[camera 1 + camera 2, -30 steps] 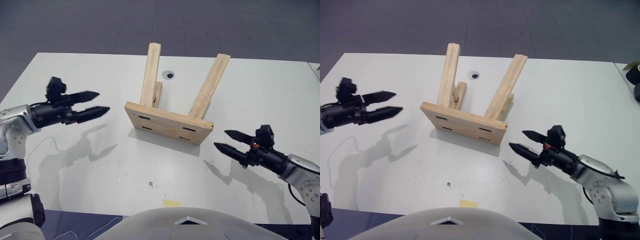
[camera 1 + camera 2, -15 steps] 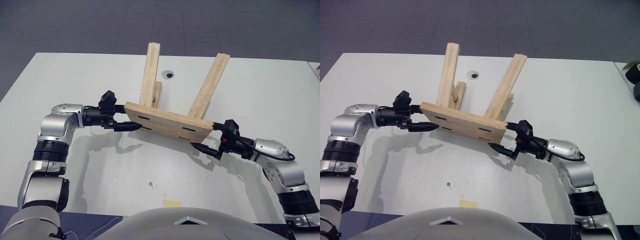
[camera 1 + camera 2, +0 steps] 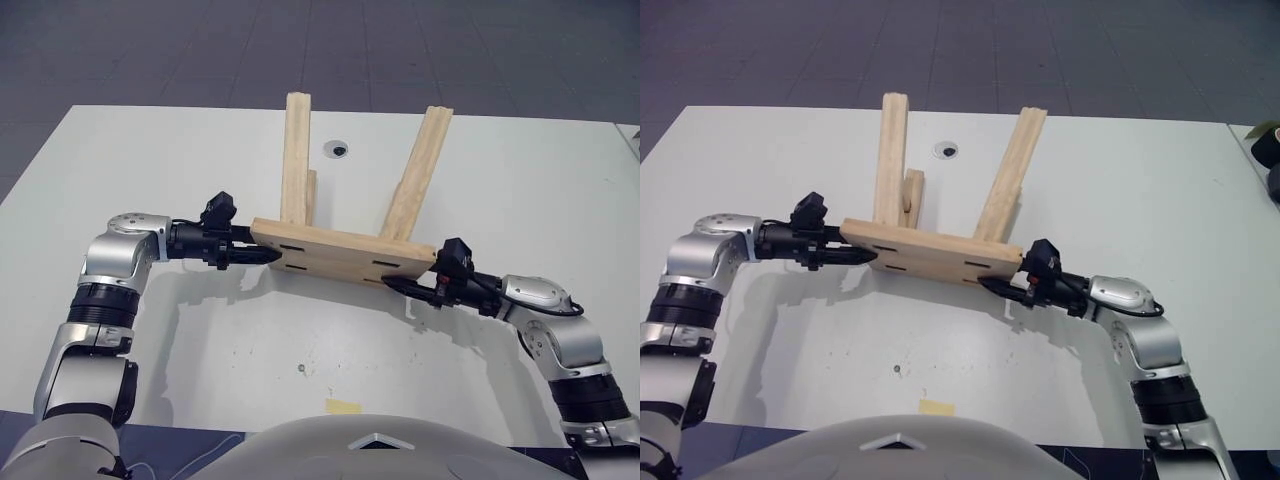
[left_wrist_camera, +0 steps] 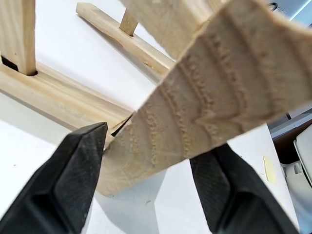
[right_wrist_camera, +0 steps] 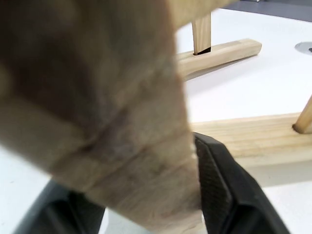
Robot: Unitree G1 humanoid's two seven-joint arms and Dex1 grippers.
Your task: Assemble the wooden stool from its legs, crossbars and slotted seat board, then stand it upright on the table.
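Left hand (image 3: 255,252) and right hand (image 3: 405,283) each clamp one end of the rigid seat board (image 3: 340,254); probably light, grip ends firmly.

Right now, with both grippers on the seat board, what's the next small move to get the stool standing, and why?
Probably lift both ends of the seat board together, pivoting on the far leg ends. The left gripper and right gripper each clamp one end of it, and the legs point away over the table, so it is not yet upright.
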